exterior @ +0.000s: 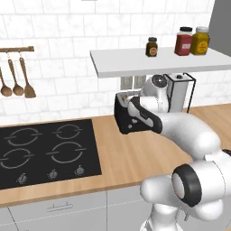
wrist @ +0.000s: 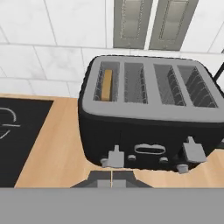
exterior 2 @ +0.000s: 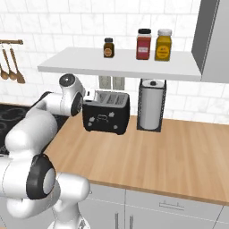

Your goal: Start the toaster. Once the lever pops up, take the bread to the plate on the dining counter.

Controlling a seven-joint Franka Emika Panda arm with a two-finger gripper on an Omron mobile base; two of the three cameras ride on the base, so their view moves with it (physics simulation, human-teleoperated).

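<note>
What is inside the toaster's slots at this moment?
In the hand view the toaster has four slots. The leftmost holds the bread, its tan top edge showing; its lower part is hidden. The other three show bare wire racks.

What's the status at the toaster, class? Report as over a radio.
Gripper shut, empty, low in front of toaster. Bread sits in leftmost slot in the hand view. Left lever sits lower than right lever. Nothing between gripper and levers.

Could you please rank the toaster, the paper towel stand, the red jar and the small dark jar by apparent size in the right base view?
1. toaster
2. paper towel stand, looks close to the toaster
3. red jar
4. small dark jar
</note>
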